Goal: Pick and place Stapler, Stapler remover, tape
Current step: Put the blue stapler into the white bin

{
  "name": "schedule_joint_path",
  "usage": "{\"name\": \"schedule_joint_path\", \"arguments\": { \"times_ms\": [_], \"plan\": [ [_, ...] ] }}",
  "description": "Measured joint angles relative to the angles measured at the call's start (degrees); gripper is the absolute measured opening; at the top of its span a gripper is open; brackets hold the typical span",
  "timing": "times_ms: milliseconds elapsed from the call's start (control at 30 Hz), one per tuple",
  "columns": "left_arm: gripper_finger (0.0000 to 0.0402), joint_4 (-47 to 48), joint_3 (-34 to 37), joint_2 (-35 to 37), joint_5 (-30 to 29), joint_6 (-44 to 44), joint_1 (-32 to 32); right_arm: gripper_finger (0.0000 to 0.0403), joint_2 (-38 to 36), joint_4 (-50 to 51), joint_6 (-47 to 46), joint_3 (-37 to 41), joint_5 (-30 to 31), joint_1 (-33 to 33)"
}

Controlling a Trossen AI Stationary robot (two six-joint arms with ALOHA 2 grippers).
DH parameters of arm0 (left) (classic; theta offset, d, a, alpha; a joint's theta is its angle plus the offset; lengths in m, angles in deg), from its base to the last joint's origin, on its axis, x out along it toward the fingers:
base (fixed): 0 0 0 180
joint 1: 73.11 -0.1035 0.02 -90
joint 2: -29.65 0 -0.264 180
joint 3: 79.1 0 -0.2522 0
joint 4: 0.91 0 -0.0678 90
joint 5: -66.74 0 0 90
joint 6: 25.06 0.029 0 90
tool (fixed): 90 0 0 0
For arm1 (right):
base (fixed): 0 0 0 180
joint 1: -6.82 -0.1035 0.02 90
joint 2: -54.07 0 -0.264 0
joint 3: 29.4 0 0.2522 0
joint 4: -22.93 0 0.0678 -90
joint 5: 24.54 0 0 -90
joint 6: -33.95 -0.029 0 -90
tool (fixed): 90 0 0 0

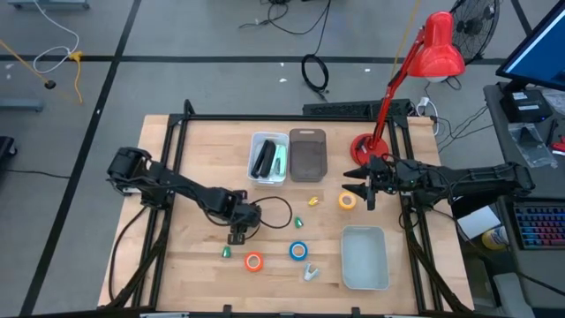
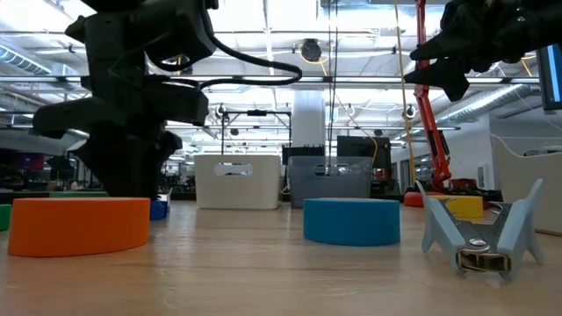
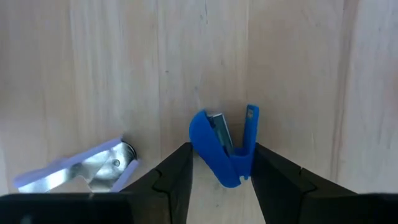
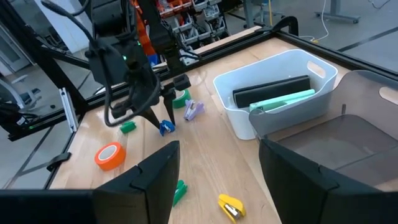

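Observation:
My left gripper (image 3: 222,149) points down at the table, open, with one finger on each side of a small blue staple remover (image 3: 225,146); it also shows in the high view (image 1: 238,233). A lavender remover (image 3: 93,165) lies beside it. My right gripper (image 1: 357,189) hangs open in the air above the yellow tape (image 1: 347,201). The orange tape (image 1: 254,261) and blue tape (image 1: 298,251) lie flat near the table's near edge, and the green tape (image 4: 180,96) lies behind my left gripper. A black stapler (image 4: 270,90) and a mint one (image 4: 283,99) lie in the white bin (image 1: 269,177). My left gripper comes from above with its fingers (image 3: 180,168) close against both sides of the blue staple remover's closed end (image 3: 233,173), which rests on the table. Whether the fingers touch it, I cannot tell.
A grey bin (image 1: 307,155) stands next to the white one, and a pale tray (image 1: 365,278) sits near the right front. A pale remover (image 1: 309,272), a yellow one (image 1: 312,201) and a green one (image 1: 298,221) lie scattered. A red lamp (image 1: 366,146) stands at the far right.

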Motion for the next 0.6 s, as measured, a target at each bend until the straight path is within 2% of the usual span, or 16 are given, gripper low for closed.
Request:
{"name": "schedule_joint_path", "arguments": {
  "times_ms": [600],
  "plan": [
    [0.0157, -2.49, -0.02, -0.91, -0.73, -2.48, -0.01, 0.0212, 0.02, -0.04, 0.03, 0.00, 0.02, 0.00]
  ]
}}
